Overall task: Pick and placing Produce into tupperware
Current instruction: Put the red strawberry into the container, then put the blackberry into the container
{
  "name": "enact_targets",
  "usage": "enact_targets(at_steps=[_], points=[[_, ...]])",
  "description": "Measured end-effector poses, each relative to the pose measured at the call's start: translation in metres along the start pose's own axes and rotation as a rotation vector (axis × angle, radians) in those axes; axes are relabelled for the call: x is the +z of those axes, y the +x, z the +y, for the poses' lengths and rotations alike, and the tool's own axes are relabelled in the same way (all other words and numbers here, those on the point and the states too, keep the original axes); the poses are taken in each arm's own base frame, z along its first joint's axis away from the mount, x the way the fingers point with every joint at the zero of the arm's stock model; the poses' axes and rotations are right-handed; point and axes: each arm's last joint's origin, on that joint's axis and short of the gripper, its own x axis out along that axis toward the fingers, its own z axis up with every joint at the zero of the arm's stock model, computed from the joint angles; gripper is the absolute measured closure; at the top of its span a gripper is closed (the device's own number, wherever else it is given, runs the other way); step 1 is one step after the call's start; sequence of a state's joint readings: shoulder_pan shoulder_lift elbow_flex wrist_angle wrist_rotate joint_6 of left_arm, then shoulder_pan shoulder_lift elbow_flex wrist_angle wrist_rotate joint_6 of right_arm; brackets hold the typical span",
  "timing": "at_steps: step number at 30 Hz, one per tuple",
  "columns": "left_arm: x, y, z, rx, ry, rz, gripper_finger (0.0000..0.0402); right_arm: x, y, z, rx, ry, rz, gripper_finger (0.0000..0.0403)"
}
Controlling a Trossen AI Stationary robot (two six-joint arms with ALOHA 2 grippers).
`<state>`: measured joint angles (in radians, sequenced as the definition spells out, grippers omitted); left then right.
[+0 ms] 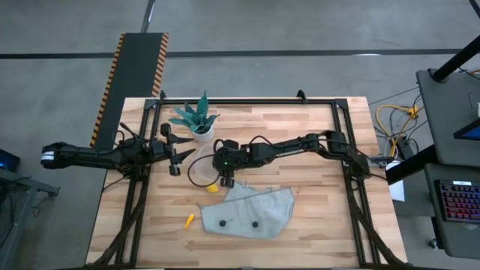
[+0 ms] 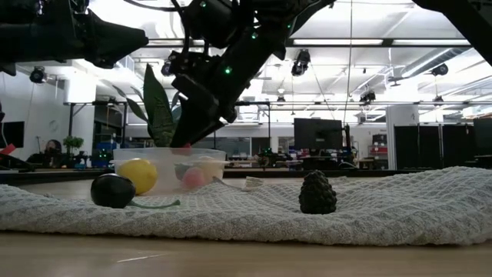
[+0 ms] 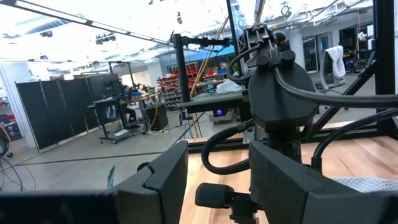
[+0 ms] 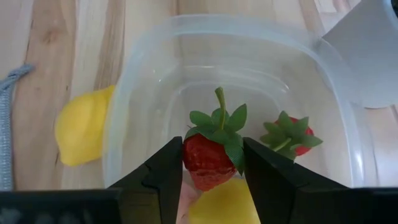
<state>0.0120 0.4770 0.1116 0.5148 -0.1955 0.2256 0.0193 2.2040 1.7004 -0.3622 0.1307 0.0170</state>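
Butcher-block planks made up the table (image 1: 315,127), with a workshop floor around it and an open hall of desks and monitors beyond. A grey knitted cloth (image 1: 251,212) lay toward the near edge, and a spiky green potted plant (image 1: 196,118) stood at the far side. The right arm reached across so that the right gripper (image 4: 213,163) hung over the clear tupperware (image 4: 149,74), its fingers closed on a red strawberry (image 4: 205,160) by the sides, leafy cap facing up. The left gripper (image 1: 177,152) waited just left of the tub with its fingers apart and nothing between them. Inside the tupperware lay another strawberry (image 4: 292,137) and a yellow piece below the held berry. The job looked partly done: a lemon (image 4: 81,130) rested just outside the tub wall, two dark berries (image 1: 255,223) sat on the cloth, and a small orange carrot-like piece (image 1: 190,220) lay on bare wood left of the cloth.
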Motion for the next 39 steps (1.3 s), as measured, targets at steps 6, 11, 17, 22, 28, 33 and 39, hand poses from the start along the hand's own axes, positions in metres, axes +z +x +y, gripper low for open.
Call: enact_targets(at_steps=[6, 11, 17, 22, 28, 33, 39], points=[[0.000, 0.000, 0.000, 0.000, 0.000, 0.000, 0.0245, 0.000, 0.000, 0.000, -0.001, 0.000, 0.000, 0.0237], [0.000, 0.000, 0.000, 0.000, 0.000, 0.000, 0.0245, 0.000, 0.000, 0.000, -0.001, 0.000, -0.001, 0.0222], [0.000, 0.000, 0.000, 0.000, 0.000, 0.000, 0.0245, 0.000, 0.000, 0.000, -0.001, 0.000, -0.001, 0.0216], [0.000, 0.000, 0.000, 0.000, 0.000, 0.000, 0.0245, 0.002, -0.003, 0.000, 0.000, 0.006, -0.006, 0.0219], [0.000, 0.000, 0.000, 0.000, 0.000, -0.001, 0.0245, 0.005, -0.017, -0.001, 0.005, 0.000, 0.016, 0.0221], [0.000, 0.000, 0.000, 0.000, 0.000, 0.000, 0.0245, 0.004, -0.041, -0.001, 0.035, 0.032, 0.112, 0.0221], [0.000, 0.000, 0.000, 0.000, 0.000, 0.000, 0.0245, 0.008, -0.080, 0.018, 0.085, -0.009, 0.130, 0.0229]])
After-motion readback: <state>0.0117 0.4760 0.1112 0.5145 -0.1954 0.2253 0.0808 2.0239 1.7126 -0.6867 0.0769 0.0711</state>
